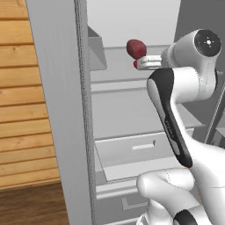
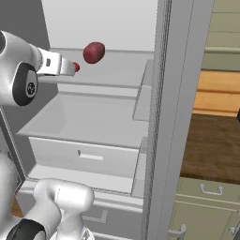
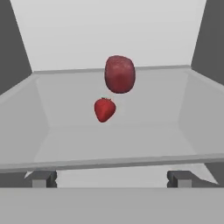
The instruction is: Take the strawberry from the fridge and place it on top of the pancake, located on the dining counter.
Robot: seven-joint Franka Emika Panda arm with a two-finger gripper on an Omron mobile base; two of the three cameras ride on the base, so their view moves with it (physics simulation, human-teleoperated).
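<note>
Red against pale grey, the strawberry (image 3: 104, 109) sits on a shelf inside the open fridge (image 1: 61, 110), near the middle of the shelf floor in the hand view, with a larger, darker red rounded item (image 3: 120, 74) just behind it toward the back wall. The gripper (image 3: 111, 178) is lined up at the shelf's front edge, jaws spread wide and holding nothing, both dark tips showing low in the hand view with the berry sitting slightly to one side of the midline between them. From the base views the hand (image 1: 149, 63) is level with that shelf and the berry peeks out just past its tip. The step in hand looks like the reach-in for the grasp. Doing it well likely means nudging sideways to centre the berry between the tips, advancing straight and level above the shelf lip, and stopping before touching the darker item behind, so closing catches only the strawberry.
</note>
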